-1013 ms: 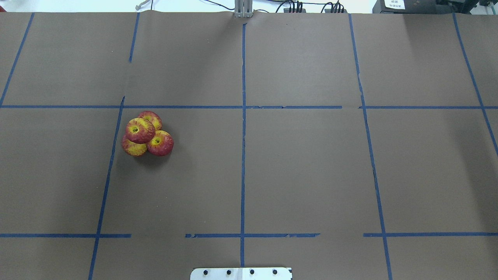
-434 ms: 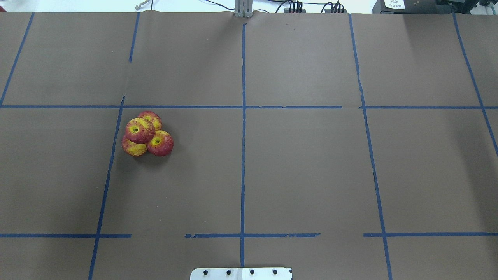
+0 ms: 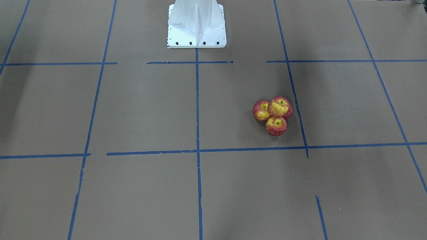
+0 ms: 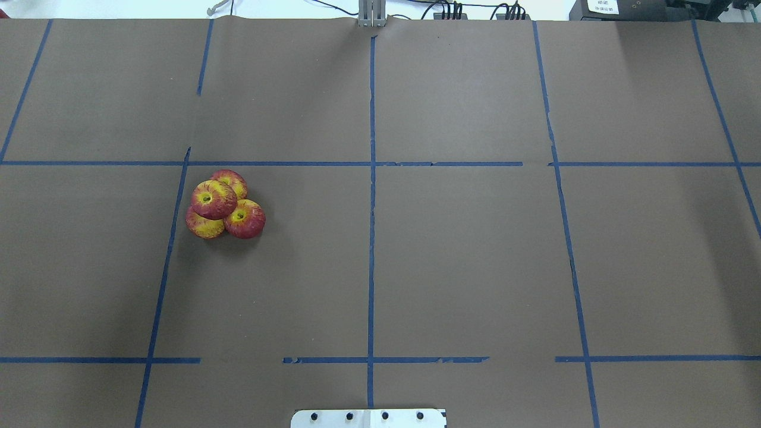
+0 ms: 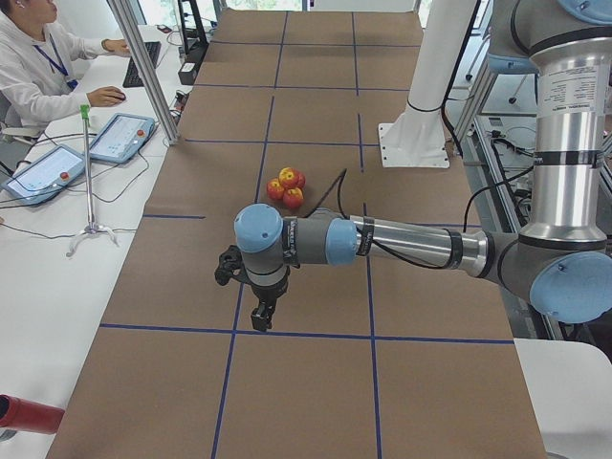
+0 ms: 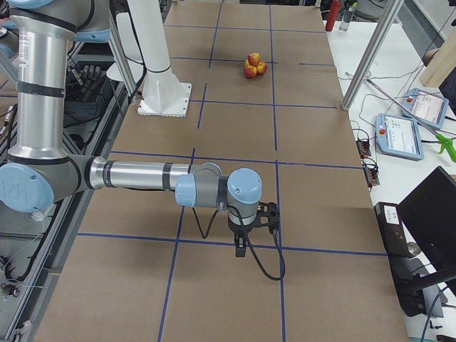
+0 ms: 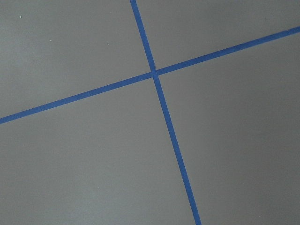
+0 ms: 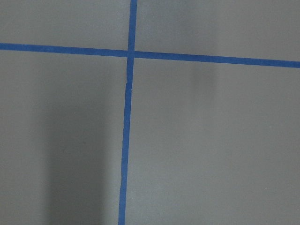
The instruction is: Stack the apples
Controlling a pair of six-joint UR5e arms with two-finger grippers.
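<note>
Four red and yellow apples sit in one tight pile on the brown table, left of centre in the overhead view. Three lie on the table: a far one (image 4: 232, 179), a near-left one (image 4: 204, 226) and a near-right one (image 4: 245, 219). The fourth apple (image 4: 213, 199) rests on top of them. The pile also shows in the front view (image 3: 279, 107), the left view (image 5: 288, 185) and the right view (image 6: 253, 65). My left gripper (image 5: 260, 317) hangs far from the pile, near the table's left end. My right gripper (image 6: 240, 249) hangs near the right end. I cannot tell whether either is open or shut.
The robot's white base (image 3: 196, 23) stands at the table's near edge (image 4: 368, 418). Blue tape lines grid the brown paper. A side bench holds tablets (image 5: 120, 137) (image 6: 399, 135), a metal post (image 5: 143, 67) and a seated person (image 5: 38, 67).
</note>
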